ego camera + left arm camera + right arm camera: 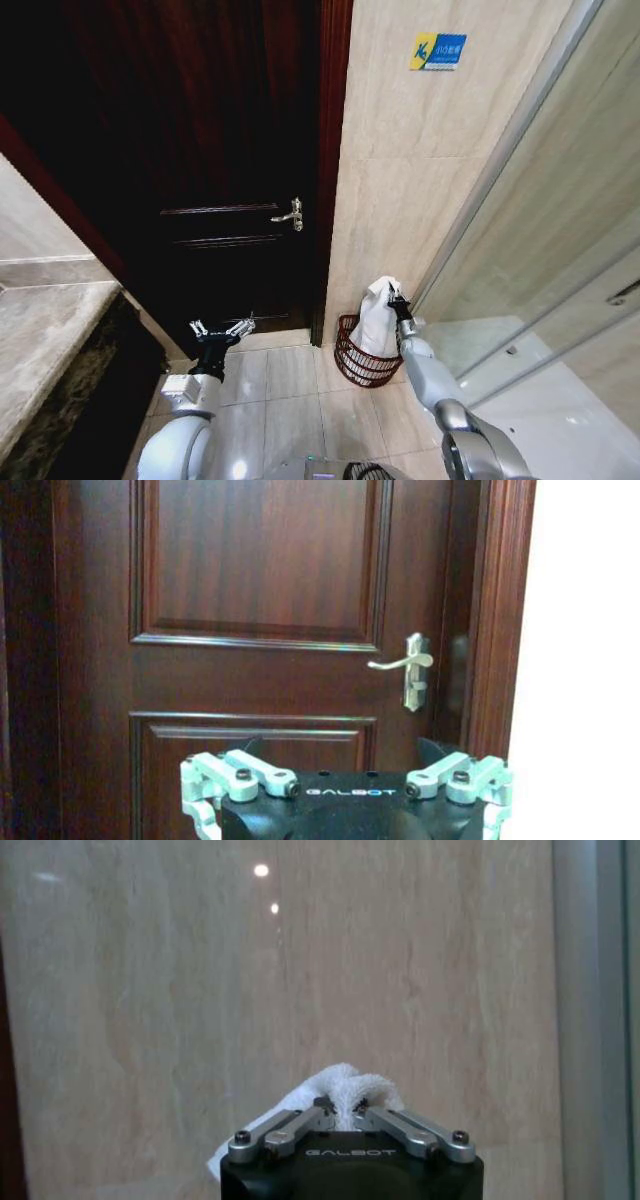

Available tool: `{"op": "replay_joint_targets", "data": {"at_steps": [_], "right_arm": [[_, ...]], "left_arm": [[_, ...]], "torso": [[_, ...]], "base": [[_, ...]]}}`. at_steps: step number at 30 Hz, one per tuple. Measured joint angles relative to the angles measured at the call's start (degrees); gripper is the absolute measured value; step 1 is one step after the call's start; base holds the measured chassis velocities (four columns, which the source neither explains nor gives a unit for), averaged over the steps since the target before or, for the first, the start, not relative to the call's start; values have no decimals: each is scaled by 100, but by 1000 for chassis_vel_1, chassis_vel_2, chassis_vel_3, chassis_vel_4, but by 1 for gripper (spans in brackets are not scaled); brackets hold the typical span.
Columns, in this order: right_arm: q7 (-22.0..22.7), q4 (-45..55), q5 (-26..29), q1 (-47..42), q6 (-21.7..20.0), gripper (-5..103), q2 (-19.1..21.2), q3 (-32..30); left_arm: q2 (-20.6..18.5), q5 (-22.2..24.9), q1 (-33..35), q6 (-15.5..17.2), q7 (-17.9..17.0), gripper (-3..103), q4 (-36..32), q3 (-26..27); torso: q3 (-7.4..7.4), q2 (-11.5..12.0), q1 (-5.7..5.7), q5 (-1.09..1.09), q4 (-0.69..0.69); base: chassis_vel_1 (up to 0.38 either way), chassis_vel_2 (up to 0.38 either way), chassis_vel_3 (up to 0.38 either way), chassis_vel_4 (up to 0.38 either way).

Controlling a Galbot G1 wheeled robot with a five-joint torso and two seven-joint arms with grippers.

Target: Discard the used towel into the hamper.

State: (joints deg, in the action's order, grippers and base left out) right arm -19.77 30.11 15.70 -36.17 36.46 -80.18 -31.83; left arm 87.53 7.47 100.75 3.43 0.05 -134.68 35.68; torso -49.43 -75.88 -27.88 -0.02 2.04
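I have the right claw [399, 300] clamped on a top fold of the towel [378, 318], which hangs soft, light and limp into the hamper [360, 366] by the wall, while the left claw [222, 331] waits spread apart facing the door [200, 150]

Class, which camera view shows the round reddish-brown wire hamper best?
The head view: the round reddish-brown wire hamper stands whole on the floor tiles, under the white towel that the right gripper holds. Both wrist views face door and wall instead.
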Motion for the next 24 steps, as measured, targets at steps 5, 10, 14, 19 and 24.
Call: {"op": "replay_joint_targets", "data": {"at_steps": [5, 10, 14, 19, 24], "right_arm": [[-91, -254, -241, -29, -236, 4, -22, -118], [-79, -431, -632, -66, -294, 4, -59, -245], [-27, -425, -944, -155, -470, 4, -77, -325], [-17, -500, -1168, -213, -555, 4, -51, -360], [-24, -482, -1187, -306, -572, 4, -20, -365]], "left_arm": [[0, 0, 0, 0, 0, 100, 0, 0], [0, 0, 0, 0, 0, 100, 0, 0], [0, 0, 0, 0, 0, 100, 0, 0], [0, 0, 0, 0, 0, 100, 0, 0], [0, 0, 0, 0, 0, 100, 0, 0]], "torso": [[0, 0, 1, 0, -1], [0, 0, 1, 1, 0], [0, 0, 1, 3, 0], [0, 0, 1, 2, 0], [0, 0, 1, 1, -1]], "base": [[0, 0, 0, 0], [0, 0, 0, 0], [0, 0, 0, 0], [0, 0, 0, 0], [0, 0, 0, 0]]}}
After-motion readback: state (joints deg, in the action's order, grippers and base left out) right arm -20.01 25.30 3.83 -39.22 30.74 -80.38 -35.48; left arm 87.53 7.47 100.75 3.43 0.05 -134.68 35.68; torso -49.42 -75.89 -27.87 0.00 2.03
